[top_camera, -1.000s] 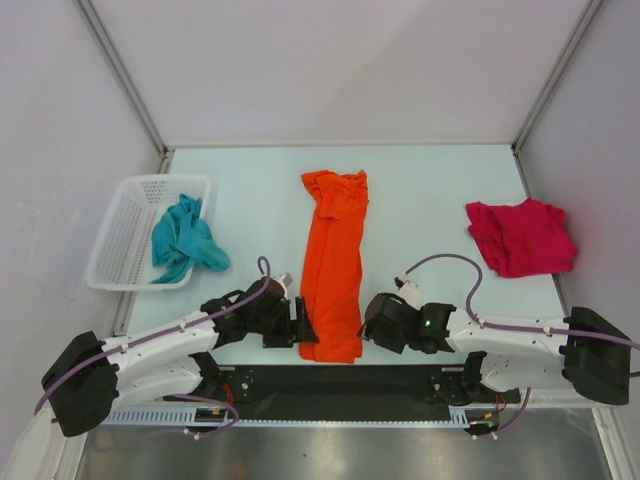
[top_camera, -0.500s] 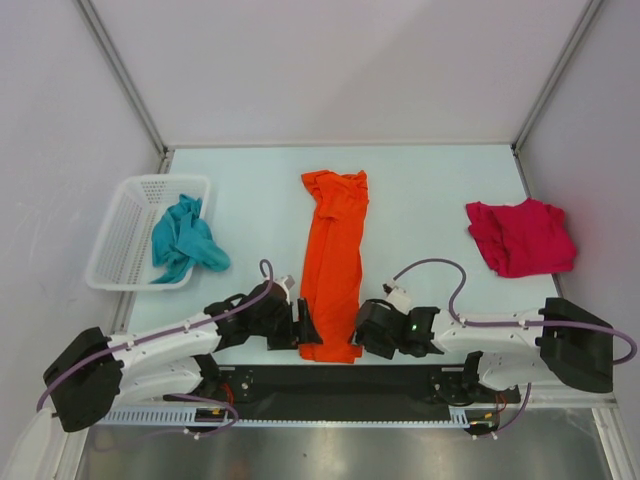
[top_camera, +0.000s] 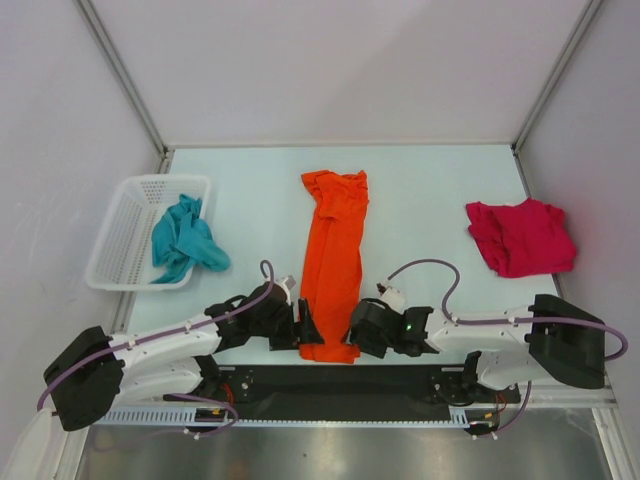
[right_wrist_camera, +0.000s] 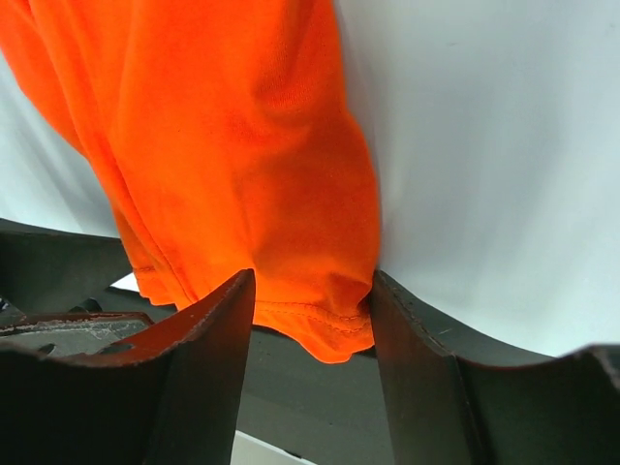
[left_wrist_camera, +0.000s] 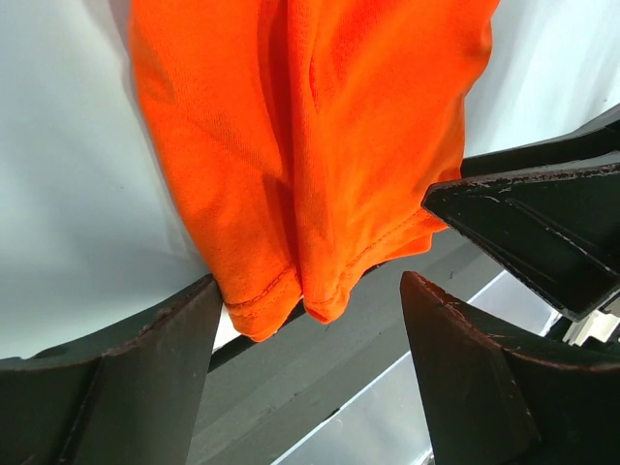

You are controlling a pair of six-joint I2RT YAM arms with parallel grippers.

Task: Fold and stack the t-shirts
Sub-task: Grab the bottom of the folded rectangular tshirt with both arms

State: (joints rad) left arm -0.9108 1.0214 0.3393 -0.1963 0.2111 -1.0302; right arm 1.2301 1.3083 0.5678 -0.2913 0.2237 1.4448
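We see the orange t-shirt [top_camera: 333,250] lying lengthwise mid-bench [top_camera: 430,190]. Our left tool [top_camera: 311,334] gapes wide at the shirt's near-left hem corner. Our right tool [top_camera: 353,336], fingers parted, straddles the near-right corner. The crimson t-shirt [top_camera: 520,237] lies right and the teal t-shirt [top_camera: 183,240] spills from the left basket [top_camera: 122,228].

The orange t-shirt [top_camera: 333,255] is lying down the middle of the table [top_camera: 430,190], folded lengthwise into a long narrow strip, its stitched hem poking just over the near edge. The crimson t-shirt [top_camera: 521,236] is lying in a flat, rough rectangle at the right side. The teal t-shirt [top_camera: 183,240] is slumping crumpled, half inside the white basket [top_camera: 130,215], spilling over its rim.
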